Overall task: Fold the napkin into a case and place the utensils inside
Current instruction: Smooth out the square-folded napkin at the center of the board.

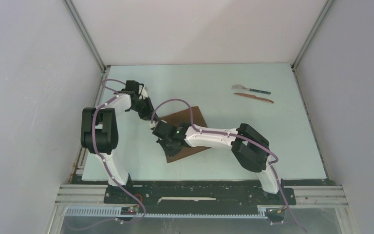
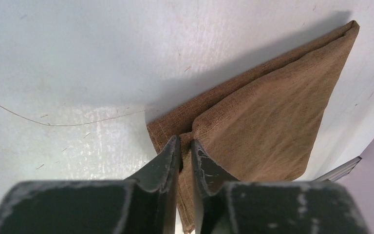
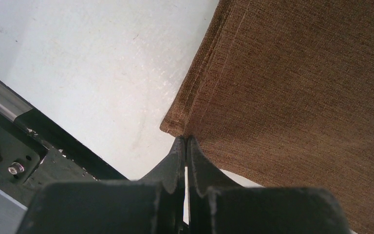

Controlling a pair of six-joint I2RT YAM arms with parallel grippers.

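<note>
Brown napkin: soft, light, floppy, likely to sag; pinched at corners by left claw and right claw, both nearly closed.

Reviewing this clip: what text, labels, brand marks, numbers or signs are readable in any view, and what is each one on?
None: no readable text in any view.
The napkin is plain brown cloth with no tag or print showing.
The teal-handled utensil and the reddish-brown stick are too small to show any marking.
The table shows no label.
</note>
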